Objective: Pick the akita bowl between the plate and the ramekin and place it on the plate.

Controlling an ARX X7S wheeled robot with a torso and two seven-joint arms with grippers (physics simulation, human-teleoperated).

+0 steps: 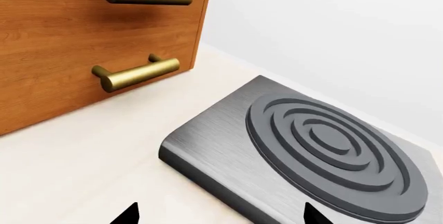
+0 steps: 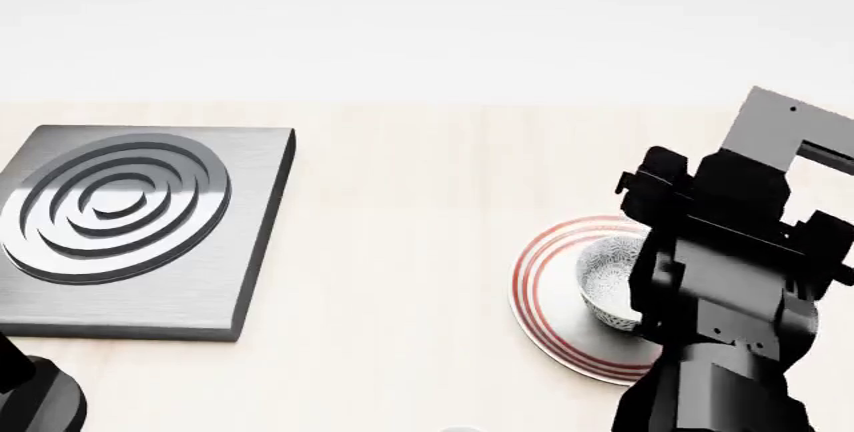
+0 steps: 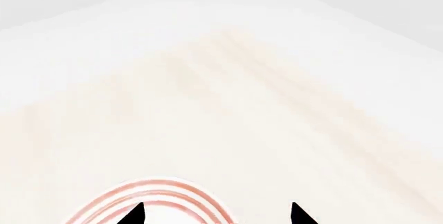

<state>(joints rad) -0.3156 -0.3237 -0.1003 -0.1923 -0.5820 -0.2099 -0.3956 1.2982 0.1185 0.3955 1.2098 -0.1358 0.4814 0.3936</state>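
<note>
On the plate (image 2: 550,282): we see the akita bowl (image 2: 611,274) sitting upright, partly hidden behind the right arm.
Right gripper (image 3: 216,214) hangs over the plate's red rings, fingertips spread, pinching nothing. Left gripper (image 1: 220,214) likewise spread, near the grey ringed slab (image 1: 229,146) and the wooden drawers (image 1: 55,37).

Akita bowl (image 2: 610,280): sits on the plate (image 2: 541,292), toward the plate's right side; its right part is hidden behind the right arm (image 2: 727,282).
Plate: on the counter (image 2: 400,212), right of centre in the head view; its rim (image 3: 149,190) also shows just beyond the right gripper (image 3: 216,214).
Burner block (image 2: 134,232): on the counter at far left, well apart from the plate.
Burner rings (image 1: 332,154): on top of the block.
Cabinet (image 1: 83,37): beside the block in the left wrist view, with 2 handles (image 1: 135,73) on its front.
Left gripper (image 1: 220,214): just before the block's near edge.
</note>
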